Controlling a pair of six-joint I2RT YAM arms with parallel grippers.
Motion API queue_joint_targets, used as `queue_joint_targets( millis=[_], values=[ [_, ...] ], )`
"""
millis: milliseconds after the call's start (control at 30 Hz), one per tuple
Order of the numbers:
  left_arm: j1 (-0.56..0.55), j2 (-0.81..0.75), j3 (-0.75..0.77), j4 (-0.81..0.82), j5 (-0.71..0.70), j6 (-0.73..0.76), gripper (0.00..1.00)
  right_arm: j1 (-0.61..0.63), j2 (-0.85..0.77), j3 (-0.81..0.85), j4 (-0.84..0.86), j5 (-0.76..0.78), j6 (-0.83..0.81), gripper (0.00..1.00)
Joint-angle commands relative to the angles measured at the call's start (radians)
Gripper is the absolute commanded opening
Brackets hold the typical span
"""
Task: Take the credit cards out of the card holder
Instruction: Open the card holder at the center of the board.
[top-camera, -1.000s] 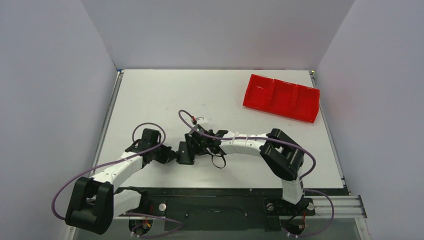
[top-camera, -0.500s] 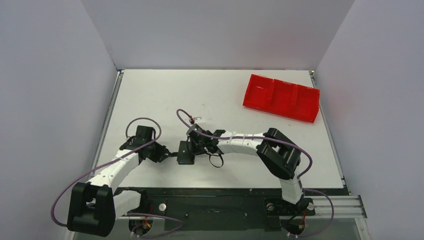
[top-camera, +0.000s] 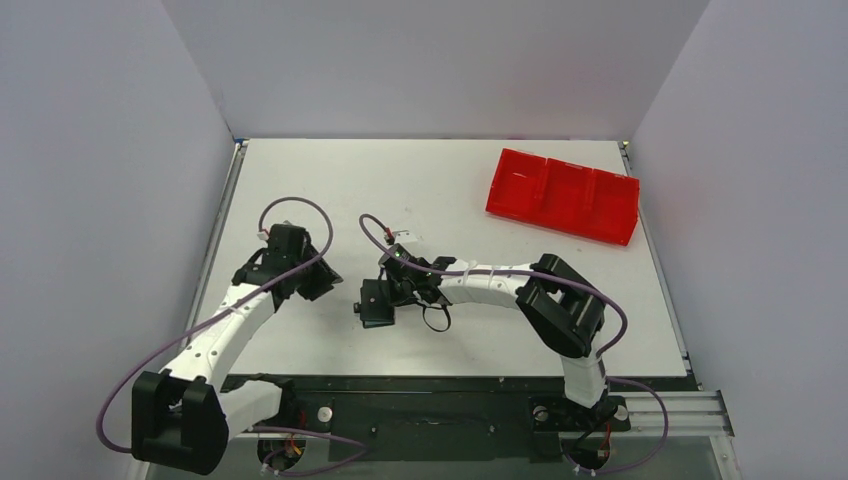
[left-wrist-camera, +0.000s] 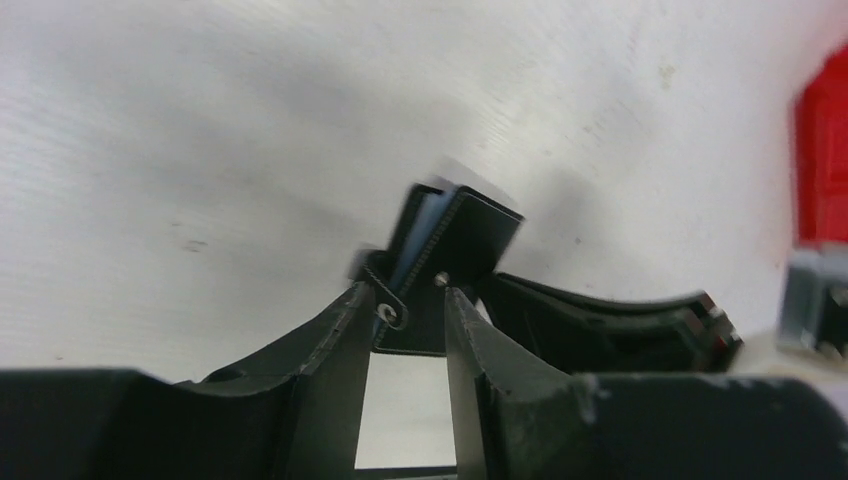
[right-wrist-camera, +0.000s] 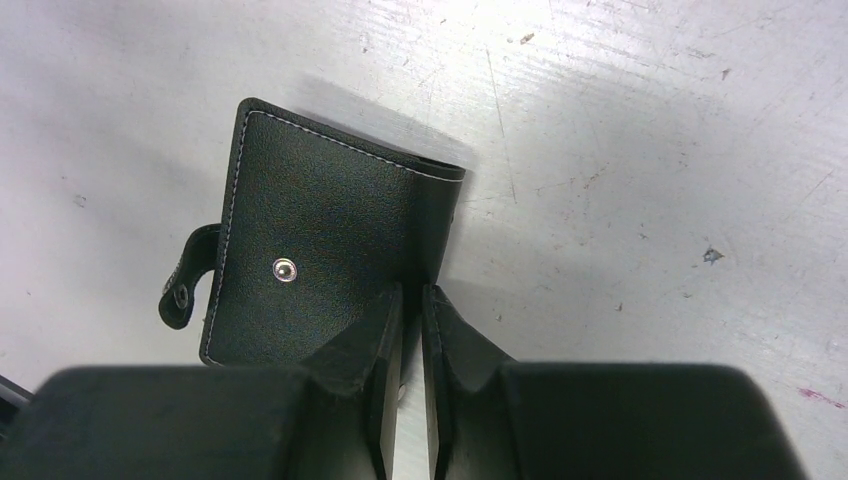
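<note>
The card holder (top-camera: 375, 303) is a black leather wallet with white stitching, lying near the table's front middle. In the right wrist view its snap stud and loose strap (right-wrist-camera: 180, 285) show, and the card holder (right-wrist-camera: 320, 250) looks folded closed. My right gripper (right-wrist-camera: 412, 292) is shut on its folded spine edge; from above the right gripper (top-camera: 393, 296) sits at the holder's right side. My left gripper (left-wrist-camera: 405, 292) is open, empty, and a little short of the card holder (left-wrist-camera: 470, 235); from above the left gripper (top-camera: 322, 283) is apart to its left. The credit cards are hidden; only a pale blue sliver (left-wrist-camera: 428, 215) shows at the holder's edge.
A red three-compartment tray (top-camera: 563, 195) stands at the back right of the white table (top-camera: 450, 190), and its edge (left-wrist-camera: 822, 150) shows in the left wrist view. Purple cables loop over both arms. Grey walls close in both sides and the back.
My left gripper opened, let go of the card holder and drew back to the left. My right gripper closed on the holder's right edge. The holder shifted slightly.
</note>
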Motion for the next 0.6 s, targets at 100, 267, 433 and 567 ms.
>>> queue_joint_targets(
  millis=[100,267,433,567],
  values=[
    [-0.195,0.08,0.096,0.131,0.115,0.069,0.34,-0.03,-0.021,-0.052,-0.067,0.075,-0.029,0.07],
    [-0.217,0.157,0.081,0.183,0.058,0.039,0.34,-0.049,-0.042,-0.091,-0.034,0.058,-0.023,0.05],
    [-0.217,0.217,0.055,0.236,0.065,0.054,0.37,-0.058,-0.048,-0.108,-0.015,0.037,-0.021,0.05],
    [-0.217,0.254,0.04,0.282,0.101,0.062,0.38,-0.063,-0.048,-0.122,0.006,0.016,-0.013,0.04]
  ],
)
